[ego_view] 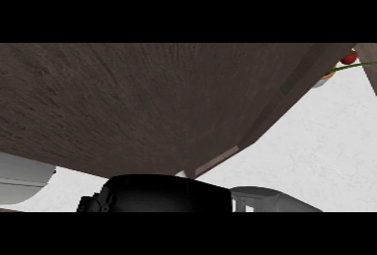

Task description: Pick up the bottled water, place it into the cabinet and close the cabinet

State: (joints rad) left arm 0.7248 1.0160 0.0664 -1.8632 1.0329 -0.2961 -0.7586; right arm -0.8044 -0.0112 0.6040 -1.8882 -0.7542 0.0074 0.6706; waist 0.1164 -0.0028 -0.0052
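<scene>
A dark brown wooden cabinet door [132, 104] fills most of the head view, its thick edge running from the top right down to the lower middle. Just under the door's lower edge is my right hand [154, 195], a black mass at the bottom centre. Its grey forearm [276, 200] comes in from the lower right. The hand's fingers are hidden, so whether it touches the door cannot be told. The bottled water and the cabinet's inside are out of sight behind the door. My left hand does not show.
White counter top [324, 149] lies to the right of the door. Small red things with a green stem [349, 59] sit at the top right corner. A pale grey rounded object [22, 182] shows at the left edge.
</scene>
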